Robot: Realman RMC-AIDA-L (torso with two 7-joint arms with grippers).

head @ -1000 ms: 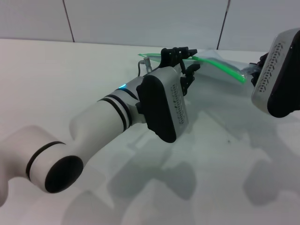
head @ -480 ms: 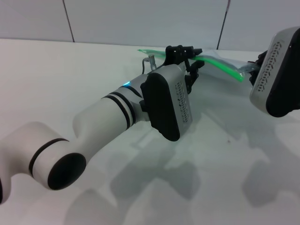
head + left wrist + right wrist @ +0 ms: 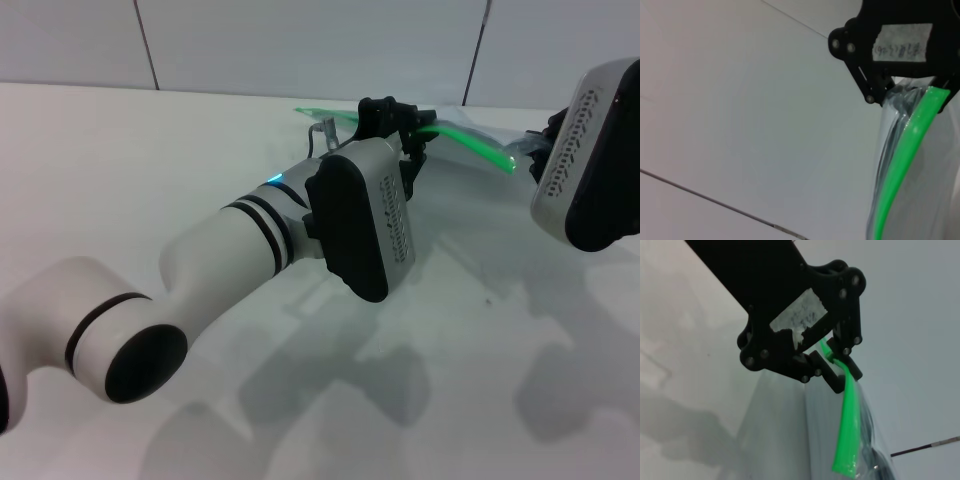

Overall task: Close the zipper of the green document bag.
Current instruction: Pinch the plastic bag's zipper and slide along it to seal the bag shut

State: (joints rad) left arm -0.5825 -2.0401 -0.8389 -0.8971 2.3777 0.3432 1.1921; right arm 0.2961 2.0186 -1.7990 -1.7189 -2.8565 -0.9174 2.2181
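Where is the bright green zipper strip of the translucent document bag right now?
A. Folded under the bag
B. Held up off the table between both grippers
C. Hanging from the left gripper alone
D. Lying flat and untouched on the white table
B: in the head view the bright green zipper strip spans in the air from the left gripper to the right gripper, above the white table.
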